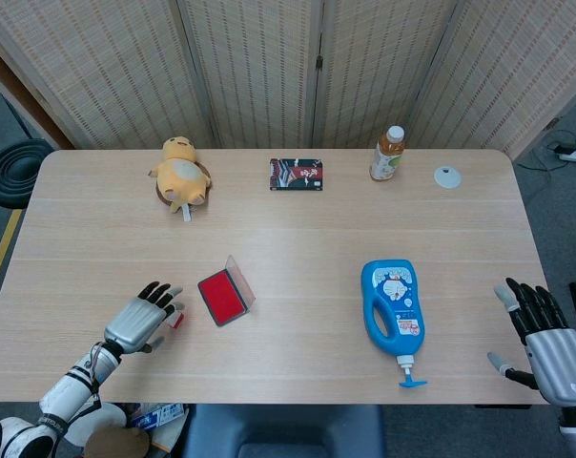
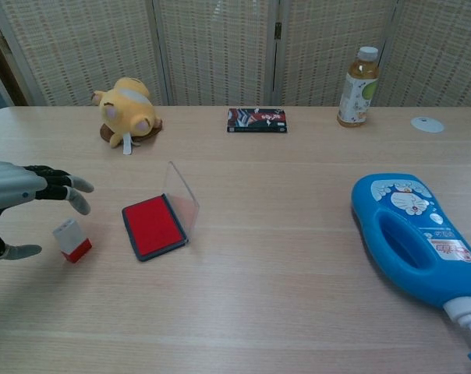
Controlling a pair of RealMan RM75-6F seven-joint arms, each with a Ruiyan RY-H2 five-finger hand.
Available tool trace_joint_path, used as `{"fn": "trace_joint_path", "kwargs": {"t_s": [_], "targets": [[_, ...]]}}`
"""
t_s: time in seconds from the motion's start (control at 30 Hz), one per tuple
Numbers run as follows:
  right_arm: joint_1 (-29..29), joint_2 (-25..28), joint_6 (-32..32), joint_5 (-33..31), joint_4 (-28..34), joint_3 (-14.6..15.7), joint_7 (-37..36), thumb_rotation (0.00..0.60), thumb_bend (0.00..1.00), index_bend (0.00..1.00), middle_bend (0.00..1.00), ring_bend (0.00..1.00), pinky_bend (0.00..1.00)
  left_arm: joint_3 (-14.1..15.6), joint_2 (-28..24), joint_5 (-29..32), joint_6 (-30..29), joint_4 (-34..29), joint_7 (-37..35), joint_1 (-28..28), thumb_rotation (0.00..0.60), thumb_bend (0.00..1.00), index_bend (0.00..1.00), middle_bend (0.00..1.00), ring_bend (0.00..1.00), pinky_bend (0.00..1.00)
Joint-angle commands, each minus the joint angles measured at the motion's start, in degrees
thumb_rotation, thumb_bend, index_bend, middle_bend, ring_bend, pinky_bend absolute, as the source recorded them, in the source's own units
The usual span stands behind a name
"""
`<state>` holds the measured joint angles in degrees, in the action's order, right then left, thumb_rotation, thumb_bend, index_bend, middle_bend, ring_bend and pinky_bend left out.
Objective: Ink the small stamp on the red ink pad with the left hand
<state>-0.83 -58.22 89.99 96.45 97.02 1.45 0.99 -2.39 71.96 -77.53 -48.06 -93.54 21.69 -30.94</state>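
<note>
The small stamp point(image 2: 72, 239), white on top with a red base, stands upright on the table left of the red ink pad point(image 2: 151, 225). The pad lies flat with its clear lid point(image 2: 182, 196) raised at its right side. My left hand point(image 2: 21, 195) hovers over the stamp with fingers spread and thumb below, holding nothing. In the head view the left hand point(image 1: 143, 319) partly covers the stamp point(image 1: 176, 318), just left of the ink pad point(image 1: 221, 297). My right hand point(image 1: 545, 342) stays open past the table's right front edge, away from everything.
A blue pump bottle point(image 1: 393, 309) lies on its side at the right. At the back sit a yellow plush toy point(image 1: 180, 171), a dark card pack point(image 1: 296, 174), a tea bottle point(image 1: 387, 154) and a small white disc point(image 1: 447, 176).
</note>
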Motion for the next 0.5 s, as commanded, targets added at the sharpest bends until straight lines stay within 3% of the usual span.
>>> {"fn": "trace_joint_path", "kwargs": {"t_s": [0.03,0.5], "targets": [[0.03,0.11,0.06,-0.01,-0.07,-0.03,-0.28,0.6,0.19,0.0,0.0,0.0,0.0,-0.02,0.96,2.14,1.15,1.17,1.1,-0.99,0.6,0.33,0.21,0.0,0.0,0.0],[-0.19,0.82,0.14,0.78,-0.44,0.04,-2.22,0.6,0.19,0.0,0.0,0.0,0.0,0.02,3.56,17.81,0.62,-0.73,13.31,-4.86,0.6,0.33,0.25,0.0,0.0,0.0]]}}
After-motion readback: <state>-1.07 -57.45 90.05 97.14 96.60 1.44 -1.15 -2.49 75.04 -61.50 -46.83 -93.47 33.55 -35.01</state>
